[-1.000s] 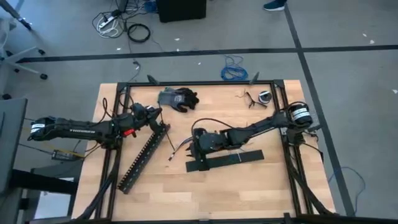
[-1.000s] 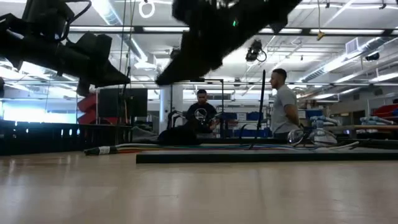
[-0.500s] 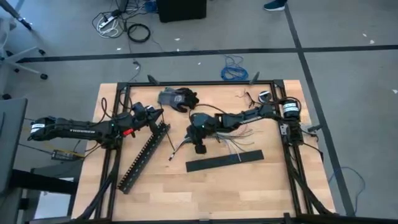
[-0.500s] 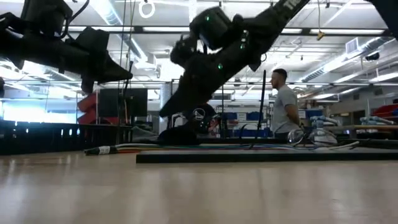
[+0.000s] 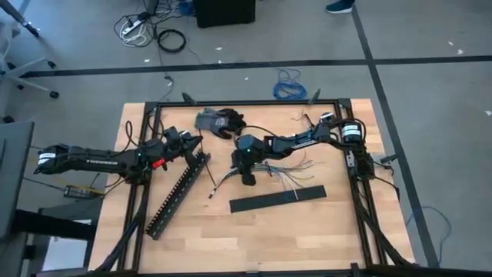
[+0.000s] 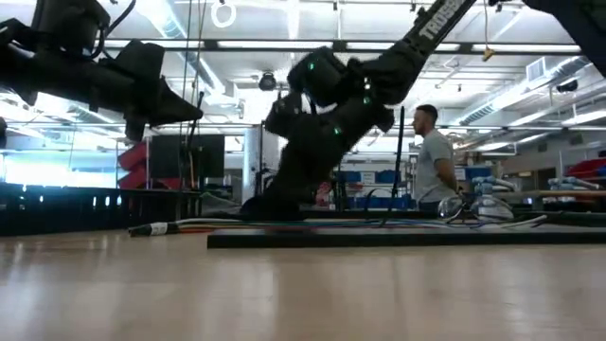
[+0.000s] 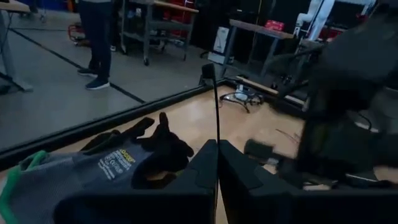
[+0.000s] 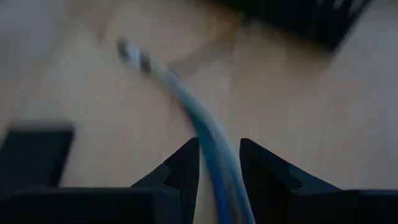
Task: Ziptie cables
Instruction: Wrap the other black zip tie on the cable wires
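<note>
The cables (image 5: 265, 171), a loose bundle of thin blue, white and grey wires, lie on the table's middle with their right ends fanned apart. My right gripper (image 5: 247, 171) is low over the bundle and open around it (image 8: 219, 163). My left gripper (image 5: 195, 141) hovers above the table left of the middle, shut on a thin black ziptie (image 7: 215, 106) that stands up from its fingers. In the low view the left gripper (image 6: 189, 114) hangs high, while the right gripper (image 6: 273, 201) reaches down to the tabletop. My left gripper pinches the ziptie's lower end (image 7: 216, 138) between its two fingertips. The strip runs straight on beyond the fingers, clear of the table. My right gripper has the bundle (image 8: 214, 146) between its two parted fingers, not yet pinched, some way back from its tipped end (image 8: 133, 55). The fingers come from above and lie across the wires, which rest on the table.
A flat black bar (image 5: 278, 198) lies just near of the cables. A long slotted black duct (image 5: 178, 192) slants across the table's left half. A grey and black glove (image 5: 220, 121) lies at the far edge. People stand in the room behind (image 6: 434, 161).
My right gripper has gone from the black bar's left end toward the table's far edge, its arm drawing back, and has come down low onto the cables. The fanned wire ends, covered by the arm before, now show.
</note>
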Motion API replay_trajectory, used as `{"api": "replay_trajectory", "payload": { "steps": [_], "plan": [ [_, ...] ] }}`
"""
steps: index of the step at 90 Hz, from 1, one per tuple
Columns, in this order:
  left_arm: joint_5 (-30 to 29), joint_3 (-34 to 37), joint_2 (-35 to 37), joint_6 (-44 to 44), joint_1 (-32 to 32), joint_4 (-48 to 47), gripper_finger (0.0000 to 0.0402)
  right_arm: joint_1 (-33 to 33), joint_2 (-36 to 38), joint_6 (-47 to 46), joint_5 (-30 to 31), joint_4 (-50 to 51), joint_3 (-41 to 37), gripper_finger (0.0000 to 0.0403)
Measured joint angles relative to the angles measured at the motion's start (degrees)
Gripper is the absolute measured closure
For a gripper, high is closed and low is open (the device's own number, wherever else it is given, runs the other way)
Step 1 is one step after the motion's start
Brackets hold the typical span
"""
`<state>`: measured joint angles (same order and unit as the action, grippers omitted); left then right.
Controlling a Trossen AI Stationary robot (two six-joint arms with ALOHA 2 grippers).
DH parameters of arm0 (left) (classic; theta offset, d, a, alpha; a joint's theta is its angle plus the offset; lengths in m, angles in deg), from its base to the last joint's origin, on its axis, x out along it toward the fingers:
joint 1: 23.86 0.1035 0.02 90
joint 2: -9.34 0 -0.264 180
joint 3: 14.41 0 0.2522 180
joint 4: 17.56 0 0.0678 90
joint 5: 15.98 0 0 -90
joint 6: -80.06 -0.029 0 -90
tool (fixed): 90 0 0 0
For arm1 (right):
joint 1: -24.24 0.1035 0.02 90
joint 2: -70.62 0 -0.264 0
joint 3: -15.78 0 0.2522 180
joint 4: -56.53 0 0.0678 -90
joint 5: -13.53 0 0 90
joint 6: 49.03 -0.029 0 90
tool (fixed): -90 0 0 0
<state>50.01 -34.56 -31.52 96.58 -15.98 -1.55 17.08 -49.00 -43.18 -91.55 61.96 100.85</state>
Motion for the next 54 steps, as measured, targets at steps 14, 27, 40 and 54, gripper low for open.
{"api": "replay_trajectory", "payload": {
  "steps": [14, 27, 40, 54],
  "plan": [
    [0.33, -0.02, -0.01, 0.00, -0.01, 0.72, 0.0401, 0.25, -0.68, 0.26, -0.17, 0.60, 0.09, 0.0292],
    [0.34, -0.02, -0.02, 0.01, 0.00, 0.41, 0.0401, 0.75, -1.60, 0.19, 0.42, 0.94, 0.04, 0.0292],
    [0.33, -0.02, 0.00, 0.01, 0.00, 0.38, 0.0401, 1.81, -2.02, 0.30, 4.42, 1.19, 0.20, 0.0294],
    [0.33, -0.02, 0.00, 0.04, 0.00, 0.45, 0.0401, 2.43, -2.05, 1.38, 7.31, 2.08, 0.11, 0.0346]
  ]
}}
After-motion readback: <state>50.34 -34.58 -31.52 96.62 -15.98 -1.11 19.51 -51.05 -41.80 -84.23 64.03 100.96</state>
